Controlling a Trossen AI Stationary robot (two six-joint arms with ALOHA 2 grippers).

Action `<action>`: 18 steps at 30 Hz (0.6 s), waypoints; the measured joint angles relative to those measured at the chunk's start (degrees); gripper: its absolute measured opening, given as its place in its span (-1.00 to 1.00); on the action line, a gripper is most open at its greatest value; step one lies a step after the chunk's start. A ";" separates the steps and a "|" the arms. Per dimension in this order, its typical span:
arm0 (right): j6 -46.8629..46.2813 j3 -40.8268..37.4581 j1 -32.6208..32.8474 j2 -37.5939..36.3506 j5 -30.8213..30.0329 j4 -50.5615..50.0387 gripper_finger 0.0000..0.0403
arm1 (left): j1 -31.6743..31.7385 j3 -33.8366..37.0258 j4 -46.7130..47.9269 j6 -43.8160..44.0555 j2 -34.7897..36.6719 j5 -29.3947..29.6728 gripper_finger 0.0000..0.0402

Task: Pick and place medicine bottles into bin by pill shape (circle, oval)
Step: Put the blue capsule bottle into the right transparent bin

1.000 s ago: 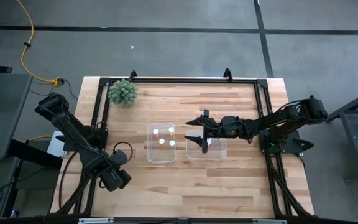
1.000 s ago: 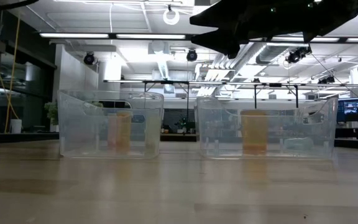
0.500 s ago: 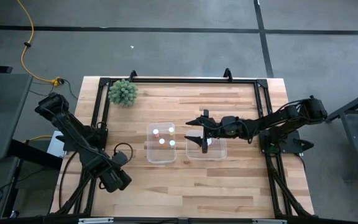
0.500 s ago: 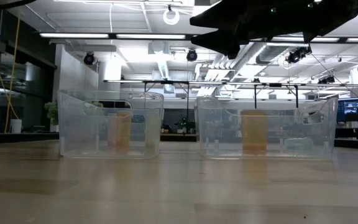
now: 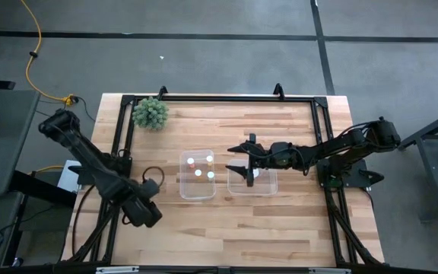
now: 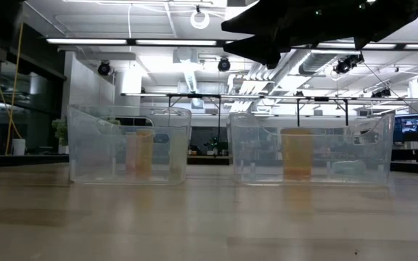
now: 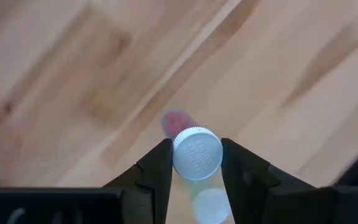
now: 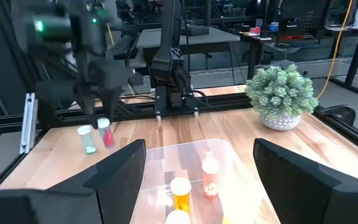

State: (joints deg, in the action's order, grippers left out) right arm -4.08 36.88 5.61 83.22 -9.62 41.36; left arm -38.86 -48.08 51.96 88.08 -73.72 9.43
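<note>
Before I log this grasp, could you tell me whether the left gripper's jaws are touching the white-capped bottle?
Touching. In the left wrist view, the left gripper has both jaws pressed against the sides of the bottle's white cap, with no gap on either side.

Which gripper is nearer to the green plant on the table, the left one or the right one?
Left, narrowly. The plant sits at the table's far left corner. The left gripper is at the near left edge, closed on a bottle. The right gripper hangs open over the right tub.

Green spiky plant [image 5: 150, 113] in pale pot, far-left corner of wooden table [image 5: 280, 228]. Yellow cable [image 5: 30, 46] on floor.
</note>
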 joint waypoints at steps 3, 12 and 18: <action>0.02 0.00 0.00 0.00 -0.03 0.01 0.45 | 1.51 -2.35 2.09 -4.60 4.02 4.75 -0.45; 0.04 0.00 0.15 0.00 2.44 0.03 0.45 | 4.45 -5.27 -2.37 -25.21 14.82 21.36 -0.42; 0.01 0.02 0.21 0.00 5.26 0.70 0.45 | 8.71 -5.17 -4.63 -37.66 13.85 29.58 -0.42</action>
State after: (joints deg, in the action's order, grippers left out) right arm -4.06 36.91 5.82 83.22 -4.36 42.06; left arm -30.15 -53.25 47.33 50.41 -59.87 39.02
